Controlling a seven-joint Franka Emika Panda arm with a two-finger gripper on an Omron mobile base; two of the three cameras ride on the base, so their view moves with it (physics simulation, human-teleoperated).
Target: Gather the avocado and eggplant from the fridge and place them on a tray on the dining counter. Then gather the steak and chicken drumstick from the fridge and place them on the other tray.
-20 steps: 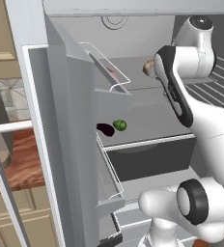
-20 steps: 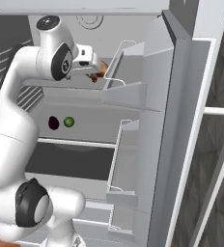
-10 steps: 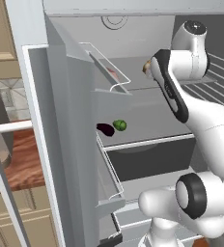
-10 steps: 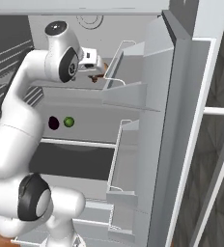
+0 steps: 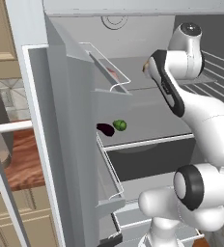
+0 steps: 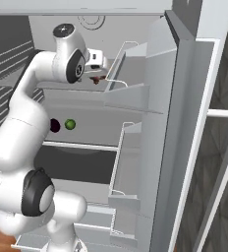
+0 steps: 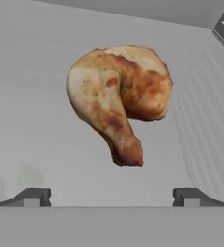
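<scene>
Heads up, your gripper (image 7: 112, 197) is wide open and holding nothing, the drumstick (image 7: 119, 102) lies on the fridge shelf (image 7: 32, 111) just ahead of it, and closing on that skinny bone end could make it squirt out toward the back.

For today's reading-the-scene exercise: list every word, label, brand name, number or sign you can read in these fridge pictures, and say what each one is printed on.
None: no readable text in any view.
The fridge door, its bins and the shelves are plain grey.
The chicken drumstick, avocado and eggplant carry no labels.
The round mark on the back wall is a shape, not lettering.
</scene>
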